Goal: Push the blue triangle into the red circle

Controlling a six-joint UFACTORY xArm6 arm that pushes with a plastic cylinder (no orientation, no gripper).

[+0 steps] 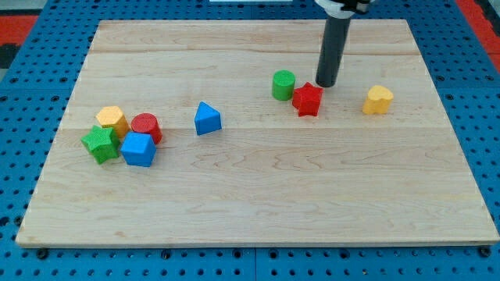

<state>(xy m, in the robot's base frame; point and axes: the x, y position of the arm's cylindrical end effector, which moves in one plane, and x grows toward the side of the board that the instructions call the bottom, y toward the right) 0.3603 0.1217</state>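
Currently my tip (326, 84), gripperless and holding nothing, apparently touches the red star (308, 100); approach remains: go right of the blue triangle (207, 119), push left toward the red circle (146, 126).

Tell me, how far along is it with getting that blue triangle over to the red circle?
Nothing looks done yet. The blue triangle sits apart from the red circle, with bare board between them. My tip is off toward the view's right, right by the red star and green cylinder, not behind the triangle. Left: get to the triangle's right side and push it leftward.
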